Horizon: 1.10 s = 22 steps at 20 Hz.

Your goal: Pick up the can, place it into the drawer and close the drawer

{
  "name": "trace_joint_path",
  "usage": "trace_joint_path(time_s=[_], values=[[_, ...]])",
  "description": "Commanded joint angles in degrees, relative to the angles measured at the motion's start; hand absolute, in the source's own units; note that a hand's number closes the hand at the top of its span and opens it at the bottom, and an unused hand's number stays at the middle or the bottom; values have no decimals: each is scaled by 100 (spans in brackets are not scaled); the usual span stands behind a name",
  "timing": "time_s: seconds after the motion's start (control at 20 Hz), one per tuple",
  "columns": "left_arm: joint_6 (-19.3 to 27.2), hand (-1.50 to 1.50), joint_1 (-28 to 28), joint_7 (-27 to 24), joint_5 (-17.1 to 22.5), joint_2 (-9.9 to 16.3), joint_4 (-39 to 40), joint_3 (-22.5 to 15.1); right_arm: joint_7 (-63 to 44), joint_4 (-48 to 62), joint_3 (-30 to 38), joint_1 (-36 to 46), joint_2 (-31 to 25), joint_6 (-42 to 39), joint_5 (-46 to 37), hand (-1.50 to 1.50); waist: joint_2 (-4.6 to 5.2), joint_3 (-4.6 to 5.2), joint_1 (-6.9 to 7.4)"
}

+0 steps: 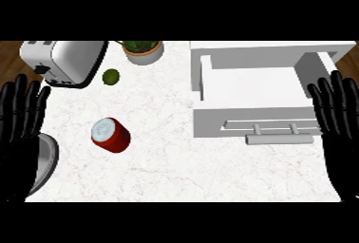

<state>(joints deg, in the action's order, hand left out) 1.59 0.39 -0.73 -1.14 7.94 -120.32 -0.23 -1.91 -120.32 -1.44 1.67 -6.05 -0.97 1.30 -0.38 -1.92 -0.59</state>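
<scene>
Head view. The white marbled counter (182,171) is seen from steeply above. A red can (110,135) with a silver lid is shown standing slightly tilted on the counter's left half, untouched by either hand. The left hand (20,118) is seen at the view's left edge, fingers straight and pointing up, released and holding nothing; the can lies to its right, near but apart from it. The right hand (338,114) is shown at the right edge, likewise with straight fingers and grasping nothing, well apart from the can. The white drawer (252,124) is seen pulled open beside the right hand, its handle (279,138) facing the lower edge. Along the top are found a silver toaster (61,60), a green lime (111,76) and a potted plant (142,50). A grey rounded object (43,163) is partly visible below the left hand.
</scene>
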Motion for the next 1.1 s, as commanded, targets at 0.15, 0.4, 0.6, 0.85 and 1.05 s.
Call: trace_joint_path(time_s=[0.15,0.4,0.6,0.85,1.05], values=[[-336,-150,-709,-152,214,-75,400,-292,205,185,92,149,102,207,-278,-150,43,193,34],[-212,-150,123,1170,171,-88,658,-462,-650,441,551,-655,-21,239,56,-150,44,184,25],[-50,-150,-184,2020,0,-156,366,-652,-1580,-11,537,-344,-147,324,40,-150,28,191,50],[16,-150,26,2450,-170,-219,-268,-712,-544,125,288,-1200,208,147,-193,-150,30,190,53],[-44,-150,-791,2740,315,-157,272,-78,-591,-7,776,-1345,-101,-208,250,-150,35,190,25]])
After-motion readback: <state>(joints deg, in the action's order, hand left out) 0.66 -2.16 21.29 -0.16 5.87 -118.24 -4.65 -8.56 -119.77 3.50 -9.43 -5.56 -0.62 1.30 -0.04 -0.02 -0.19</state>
